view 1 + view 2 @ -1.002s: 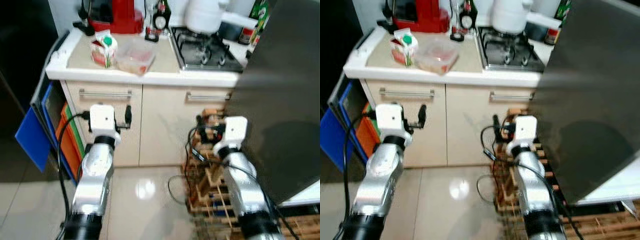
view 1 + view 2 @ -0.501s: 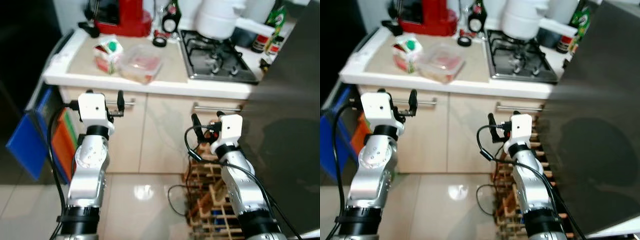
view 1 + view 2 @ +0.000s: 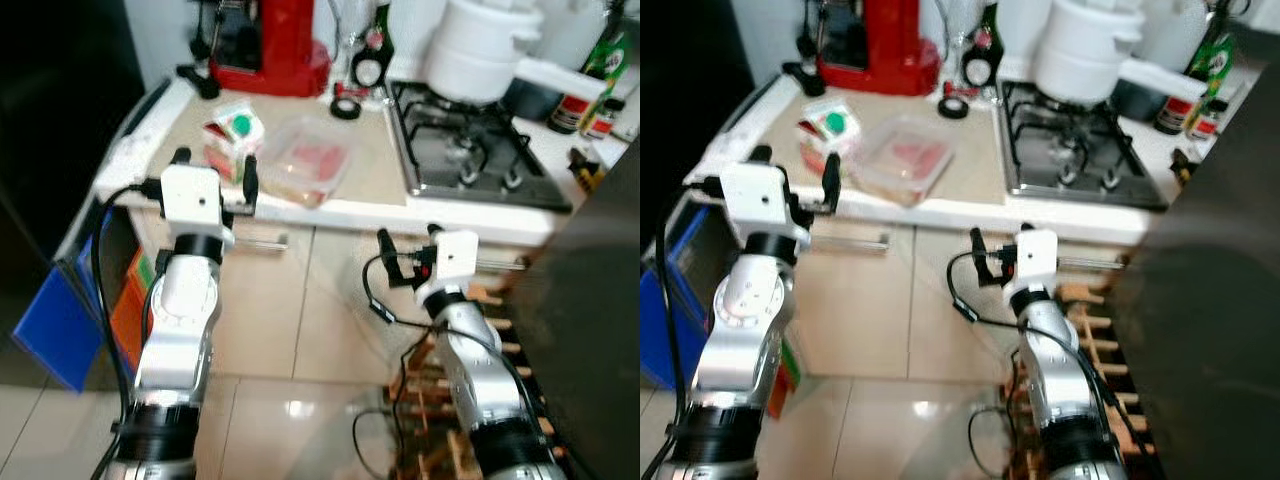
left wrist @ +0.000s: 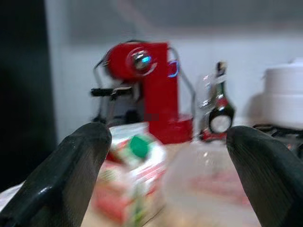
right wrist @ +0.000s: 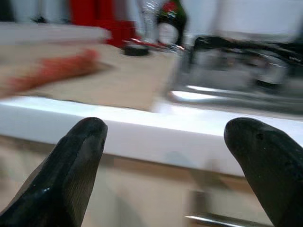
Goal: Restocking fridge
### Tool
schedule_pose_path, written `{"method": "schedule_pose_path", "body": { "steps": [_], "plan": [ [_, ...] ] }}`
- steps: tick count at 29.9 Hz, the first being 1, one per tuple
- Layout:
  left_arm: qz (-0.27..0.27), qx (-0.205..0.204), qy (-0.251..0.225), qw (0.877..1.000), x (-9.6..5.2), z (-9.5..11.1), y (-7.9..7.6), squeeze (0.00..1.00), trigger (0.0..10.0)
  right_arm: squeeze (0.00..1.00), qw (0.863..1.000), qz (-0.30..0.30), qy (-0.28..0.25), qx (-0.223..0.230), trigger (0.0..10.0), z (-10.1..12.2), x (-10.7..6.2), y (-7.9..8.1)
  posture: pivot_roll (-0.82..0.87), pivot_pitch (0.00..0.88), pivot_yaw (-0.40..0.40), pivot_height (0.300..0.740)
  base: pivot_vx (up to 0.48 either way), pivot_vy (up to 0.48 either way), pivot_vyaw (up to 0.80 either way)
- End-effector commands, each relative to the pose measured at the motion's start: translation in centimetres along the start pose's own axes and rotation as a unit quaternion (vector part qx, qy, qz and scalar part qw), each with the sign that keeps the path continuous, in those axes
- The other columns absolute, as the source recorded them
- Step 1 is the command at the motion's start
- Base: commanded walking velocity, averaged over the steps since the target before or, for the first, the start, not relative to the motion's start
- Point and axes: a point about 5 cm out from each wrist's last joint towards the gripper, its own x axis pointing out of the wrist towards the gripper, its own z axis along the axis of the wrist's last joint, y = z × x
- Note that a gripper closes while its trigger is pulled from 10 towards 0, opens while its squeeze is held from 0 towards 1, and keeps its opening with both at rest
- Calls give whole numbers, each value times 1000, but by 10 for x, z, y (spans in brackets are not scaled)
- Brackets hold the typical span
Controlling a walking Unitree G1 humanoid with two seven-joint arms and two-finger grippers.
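- The left gripper (image 3: 212, 175) is held spread and empty at the bench (image 3: 380, 210) edge, lined up with the milk carton (image 3: 232, 135) (presumably the first pick).
- The right gripper (image 3: 408, 257) is raised below the edge, likewise spread.

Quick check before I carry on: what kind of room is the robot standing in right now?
A home kitchen, most likely: a steel gas hob set in a white worktop, a red coffee machine against the wall, and cream cupboard doors with bar handles below.
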Motion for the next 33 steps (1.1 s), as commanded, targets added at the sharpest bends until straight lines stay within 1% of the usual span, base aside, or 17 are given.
{"method": "schedule_pose_path", "body": {
  "steps": [1,4,6,8,10,14,16,17,19,21,22,24,25,27,28,31,33],
  "plan": [
    [18,23,-38,999,5,19,8,0,10000,27,1000,3,-6,2,10000,2,2,1,80,0,-77,736,337,0,0],
    [29,44,-88,995,11,41,12,0,10000,27,1000,9,-3,1,10000,0,1,3,86,0,-83,736,0,0,0],
    [24,53,-105,993,13,47,12,0,10000,27,1000,11,-2,1,10000,-1,0,3,86,0,-87,736,0,0,0],
    [24,56,-88,994,18,39,15,0,10000,27,1000,13,1,1,10000,-2,-2,3,83,0,-94,736,0,0,0],
    [25,58,-86,994,19,37,15,0,10000,27,1000,13,1,1,10000,-2,-2,3,82,0,-99,736,0,0,0],
    [7,62,-88,994,27,34,10,0,10000,27,1000,17,2,-1,10000,-2,-5,4,70,0,-107,736,0,0,0],
    [-11,52,-78,996,40,30,4,0,10000,27,1000,19,4,-4,10000,-2,-9,3,41,0,-110,736,0,0,0],
    [-11,52,-78,996,40,30,4,0,10000,27,1000,19,4,-4,10000,-2,-9,3,41,0,-110,736,0,0,0],
    [-16,55,-81,995,49,31,3,0,10000,24,1000,18,6,-9,10000,-2,-14,0,22,0,-112,736,0,0,0],
    [-8,64,-87,994,55,33,5,0,10000,27,1000,14,10,-13,10000,-2,-19,-5,-3,0,-108,736,0,0,0],
    [2,63,-90,994,57,34,10,0,10000,27,1000,10,11,-16,10000,-2,-23,-8,-19,0,-102,736,0,0,0],
    [2,56,-82,995,56,32,13,0,10000,27,1000,2,10,-18,10000,-1,-27,-12,-32,0,-102,736,0,0,0],
    [3,45,-69,997,55,28,15,0,10000,27,1000,-3,10,-17,10000,0,-28,-14,-32,0,-102,736,0,0,0],
    [-1,19,-62,998,54,24,15,0,10000,27,1000,-7,9,-22,10000,1,-29,-16,-37,0,-101,736,0,0,0],
    [-1,19,-62,998,54,24,15,0,10000,27,1000,-7,9,-22,10000,1,-29,-16,-37,0,-101,736,0,0,0],
    [8,-8,-57,998,51,23,18,0,10000,43,999,-4,-1,-36,10000,7,-29,-15,-30,0,-101,736,444,0,425],
    [3,-11,-61,998,49,25,17,0,10000,51,1000,-6,-4,-28,10000,9,-27,-14,-15,0,-105,736,458,0,603]
  ]
}}
